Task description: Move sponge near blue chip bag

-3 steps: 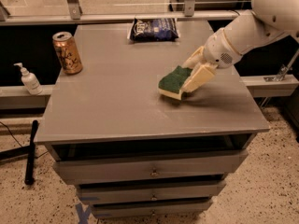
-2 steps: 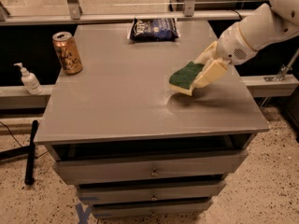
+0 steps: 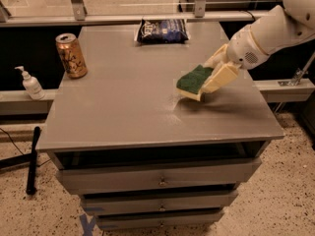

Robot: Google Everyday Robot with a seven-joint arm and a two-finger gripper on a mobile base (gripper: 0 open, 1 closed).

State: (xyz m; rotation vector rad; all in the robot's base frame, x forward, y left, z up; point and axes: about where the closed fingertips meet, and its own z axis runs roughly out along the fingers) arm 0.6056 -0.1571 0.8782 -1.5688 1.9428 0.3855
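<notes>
The sponge [image 3: 193, 79] is dark green over pale yellow, held by the cream gripper [image 3: 206, 78] right of centre. The blue chip bag [image 3: 162, 31], upper middle, is navy with white letters. The drink can [image 3: 71, 56] is gold-orange.

The hand [image 3: 207, 78], clamped on the sponge [image 3: 193, 80], now sits at centre right, a little further right and higher in the frame than a second ago. The sponge seems raised slightly more off the worktop [image 3: 123, 112].

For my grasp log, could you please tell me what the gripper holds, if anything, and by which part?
The gripper, above the table's right side, holds the sponge by its right end.
</notes>
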